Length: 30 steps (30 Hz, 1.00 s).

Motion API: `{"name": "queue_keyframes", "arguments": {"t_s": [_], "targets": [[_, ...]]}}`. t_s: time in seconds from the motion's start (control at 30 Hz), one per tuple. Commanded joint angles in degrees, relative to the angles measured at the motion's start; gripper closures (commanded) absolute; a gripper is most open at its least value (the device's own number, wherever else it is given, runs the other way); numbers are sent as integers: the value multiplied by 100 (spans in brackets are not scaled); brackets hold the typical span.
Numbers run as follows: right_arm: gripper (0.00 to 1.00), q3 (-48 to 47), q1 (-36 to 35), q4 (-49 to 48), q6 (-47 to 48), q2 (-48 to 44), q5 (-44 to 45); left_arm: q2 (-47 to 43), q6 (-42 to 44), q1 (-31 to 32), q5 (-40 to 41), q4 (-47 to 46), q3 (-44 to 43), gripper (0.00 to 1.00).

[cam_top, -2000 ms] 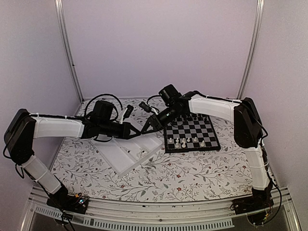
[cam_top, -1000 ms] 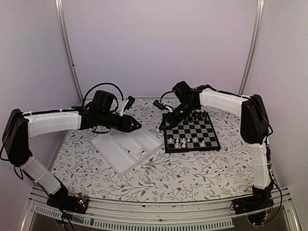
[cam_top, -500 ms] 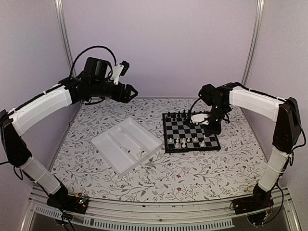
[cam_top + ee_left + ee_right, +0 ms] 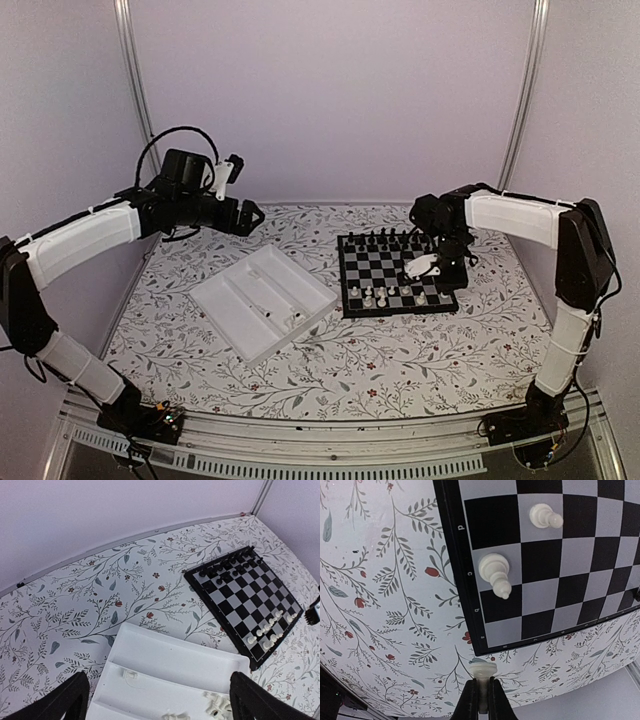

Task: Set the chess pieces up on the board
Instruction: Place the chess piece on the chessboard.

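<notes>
Tray (image 4: pixel 240 290) left of board (image 4: pixel 390 268): few white chessmen (image 4: pixel 216 703) loose toward its near-right end. Other white chessmen (image 4: pixel 395 293) on board's near rows. Right pincer (image 4: pixel 481 686) clamped on white piece (image 4: pixel 482 669) over board's right side; left pincer (image 4: pixel 250 216) apart, raised beyond tray.

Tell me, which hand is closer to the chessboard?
Right. The right hand hangs at the board's right edge, gripping a white piece. The left hand is up in the air well off to the left, past the tray.
</notes>
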<state>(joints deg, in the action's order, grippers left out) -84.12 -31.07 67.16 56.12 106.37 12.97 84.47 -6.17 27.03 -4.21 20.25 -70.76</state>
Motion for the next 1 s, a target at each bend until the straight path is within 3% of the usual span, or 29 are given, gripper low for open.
{"name": "queue_keyframes", "arguments": {"t_s": [0.0,0.97], "targets": [[100,-155,6,-104,63,308,15,-559,279,8,-477,-702,156,1],[95,-703,-7,-7,-81,1121,-269,-361,327,7,-830,-609,247,1]]}}
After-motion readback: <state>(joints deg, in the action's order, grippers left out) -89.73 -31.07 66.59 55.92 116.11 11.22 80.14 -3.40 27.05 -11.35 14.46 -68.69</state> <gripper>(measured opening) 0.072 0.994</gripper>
